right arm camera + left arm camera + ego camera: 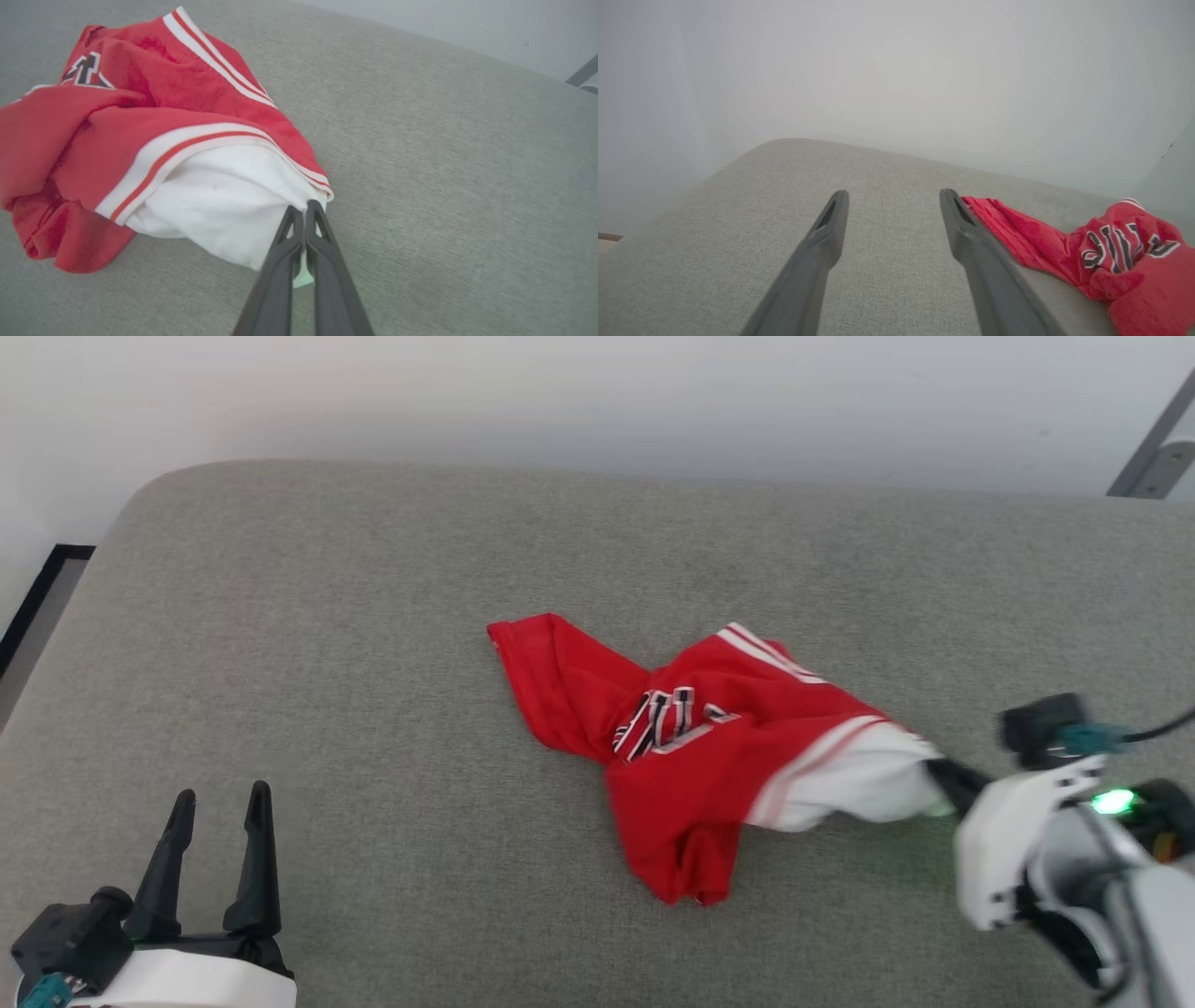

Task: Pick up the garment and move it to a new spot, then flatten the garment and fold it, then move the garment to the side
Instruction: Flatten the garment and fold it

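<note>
While pick-up was in hand, the jersey (pixel 709 747) was pinched at its sleeve by the closed right gripper (pixel 304 211); the left gripper (pixel 219 795) was held wide, empty. Letting go was judged due next.

Left hand (pixel 222 791) wide — right hand (pixel 303 206) pinched tight

We see the garment (pixel 719 784) lying crumpled near the middle of the grey upholstered surface (pixel 373 644); it is red and bunched into loose folds, its black, white-outlined lettering half buried in a crease; white-and-red striped trim crosses its upper edge and borders a white sleeve part, which tapers to a point toward the right in the head view.
</note>
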You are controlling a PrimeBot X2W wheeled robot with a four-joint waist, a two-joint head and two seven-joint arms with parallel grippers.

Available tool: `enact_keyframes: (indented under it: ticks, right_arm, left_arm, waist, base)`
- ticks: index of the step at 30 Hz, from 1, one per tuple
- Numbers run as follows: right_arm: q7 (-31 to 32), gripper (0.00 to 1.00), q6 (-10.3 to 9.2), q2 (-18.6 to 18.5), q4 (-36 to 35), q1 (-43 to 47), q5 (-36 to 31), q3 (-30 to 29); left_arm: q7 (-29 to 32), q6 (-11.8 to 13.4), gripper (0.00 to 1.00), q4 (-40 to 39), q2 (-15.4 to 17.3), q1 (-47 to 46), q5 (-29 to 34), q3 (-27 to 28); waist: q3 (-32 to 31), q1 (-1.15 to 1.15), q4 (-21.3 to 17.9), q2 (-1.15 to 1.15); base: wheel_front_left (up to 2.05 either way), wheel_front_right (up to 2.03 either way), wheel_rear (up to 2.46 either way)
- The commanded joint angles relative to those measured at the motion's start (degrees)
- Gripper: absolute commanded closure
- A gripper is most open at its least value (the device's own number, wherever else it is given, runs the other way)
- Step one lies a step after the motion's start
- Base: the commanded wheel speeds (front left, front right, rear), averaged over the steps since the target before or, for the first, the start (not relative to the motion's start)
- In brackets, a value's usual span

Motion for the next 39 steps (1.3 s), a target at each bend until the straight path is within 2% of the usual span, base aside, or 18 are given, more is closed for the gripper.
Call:
enact_keyframes:
  ticks: [1, 6, 11, 15, 18, 21, 22, 23, 24, 25, 26, 31, 39]
  right_arm:
    - [0.93, 1.0, -0.04, -0.72, -1.25, 1.08, -0.39, -1.7]
    - [5.23, 1.0, -0.04, -3.63, -4.7, 5.04, -1.55, -10.52]
    - [8.32, 1.0, -0.04, -5.0, -2.12, 7.97, -1.71, -17.6]
    - [7.3, 1.0, -0.04, -4.53, 3.03, 7.82, -1.47, -19.96]
    - [6.22, 1.0, -0.04, -3.32, 9.23, 5.87, -0.87, -19.95]
    - [5.81, 1.0, -0.04, -2.58, 11.6, 5.01, -0.8, -19.38]
    - [5.38, 0.93, -0.03, -2.26, 12.4, 4.32, -0.81, -19.01]
    - [4.94, 0.69, -0.03, -2.08, 13.0, 3.69, -0.79, -18.57]
    - [4.7, 0.55, -0.03, -2.0, 13.51, 3.1, -0.78, -18.15]
    - [4.5, 0.14, -0.03, -2.01, 13.83, 2.61, -0.8, -17.78]
    - [4.32, 0.0, -0.03, -2.0, 13.92, 2.11, -0.74, -17.43]
    - [2.54, 0.0, -0.04, -2.47, 11.48, 0.31, 0.36, -16.27]
    - [-1.52, 0.0, -0.04, 0.29, 2.48, 0.25, 0.5, -15.94]
  left_arm:
    - [-0.31, -0.16, 0.0, -0.21, 0.11, 0.5, -0.15, 0.21]
    - [-0.31, -0.16, 0.0, -0.36, 0.01, 0.06, -0.2, 0.0]
    - [-0.31, -0.16, 0.0, -0.23, 0.24, -0.86, -0.42, -0.54]
    - [-0.31, -0.16, 0.0, 0.07, 0.61, -1.64, -0.57, -0.99]
    - [-0.31, -0.16, 0.0, 0.53, 1.17, -2.6, -0.68, -1.78]
    - [-0.31, -0.16, 0.0, 0.78, 1.76, -3.04, -0.68, -2.49]
    - [-0.31, -0.16, 0.0, 0.94, 2.15, -3.29, -0.93, -2.93]
    - [-0.31, -0.16, 0.0, 1.02, 2.6, -3.67, -1.15, -3.26]
    - [-0.31, -0.16, 0.0, 1.1, 3.07, -3.96, -1.44, -3.56]
    - [-0.31, -0.16, 0.0, 1.06, 3.55, -4.15, -1.85, -4.15]
    - [-0.31, -0.16, 0.0, 1.08, 4.12, -4.22, -2.2, -4.86]
    - [1.99, -0.16, 0.0, 0.7, 7.4, -5.69, -5.02, -9.33]
    - [11.75, -0.16, 0.0, -2.82, 10.84, -7.35, -8.97, -15.11]
  waist:
    - [0.02, 0.0, -0.5, 0.0]
    - [0.57, 0.0, -1.09, 0.0]
    - [1.34, 0.0, -1.11, 0.0]
    - [2.02, 0.0, -0.85, 0.0]
    - [2.63, 0.0, -0.63, 0.0]
    - [2.78, 0.0, -0.61, 0.0]
    - [2.85, 0.0, -0.72, 0.0]
    - [2.92, 0.0, -0.88, 0.0]
    - [2.94, 0.0, -1.1, 0.0]
    - [2.91, 0.0, -1.4, 0.0]
    - [2.86, 0.0, -1.76, 0.0]
    - [2.46, 0.0, -4.17, 0.0]
    - [1.8, 0.0, -9.46, 0.0]
  base:
    - [0.0, 0.0, 0.0]
    - [0.0, 0.0, 0.0]
    - [0.0, 0.0, 0.0]
    - [0.0, 0.0, 0.0]
    - [0.0, 0.0, 0.0]
    - [0.0, 0.0, 0.0]
    - [0.0, 0.0, 0.0]
    - [0.0, 0.0, 0.0]
    - [0.0, 0.0, 0.0]
    - [0.0, 0.0, 0.0]
    - [0.0, 0.0, 0.0]
    - [0.0, 0.0, 0.0]
    - [0.0, 0.0, 0.0]
